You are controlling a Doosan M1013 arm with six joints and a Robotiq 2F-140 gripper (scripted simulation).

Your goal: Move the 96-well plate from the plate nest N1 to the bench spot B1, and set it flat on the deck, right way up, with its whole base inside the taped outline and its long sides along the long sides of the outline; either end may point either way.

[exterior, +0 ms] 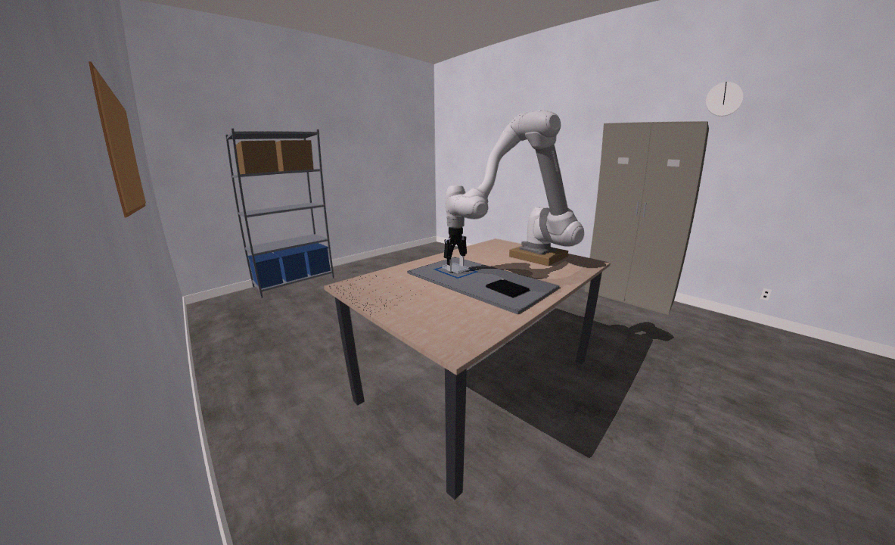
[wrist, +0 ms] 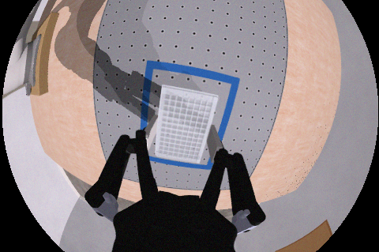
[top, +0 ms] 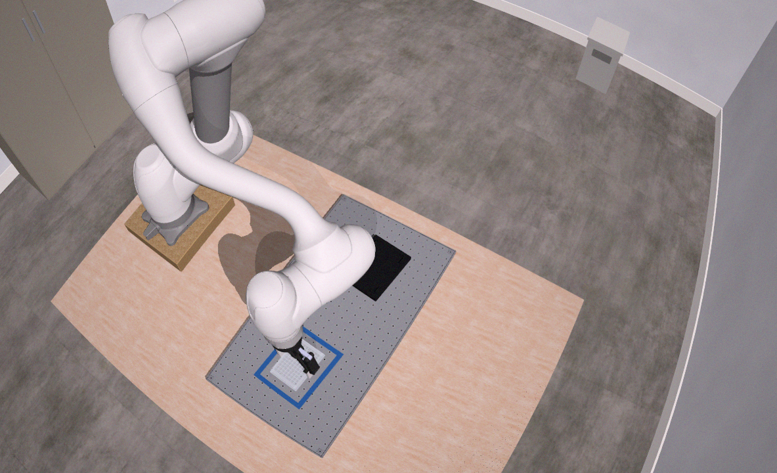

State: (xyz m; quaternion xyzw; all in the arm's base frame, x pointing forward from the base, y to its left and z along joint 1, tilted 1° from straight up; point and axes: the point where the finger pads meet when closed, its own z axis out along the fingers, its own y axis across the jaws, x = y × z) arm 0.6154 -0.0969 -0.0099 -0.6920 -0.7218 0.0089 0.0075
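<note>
Overhead, room-corner, wrist-down views

Around the blue outline (wrist: 227, 106) the grey deck (top: 379, 329) is flat, with open room on every side. The black nest (top: 382, 267) stands well apart from it. The gripper (wrist: 181, 141) grips the plate (wrist: 185, 122), which seems slightly above the deck.

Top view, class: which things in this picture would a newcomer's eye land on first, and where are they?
The big white arm sweeps from its brown base block down across the table. At its tip the gripper is shut on the white 96-well plate, inside the blue taped outline at the near end of the grey deck. The black plate nest stands bare at the far end.
</note>
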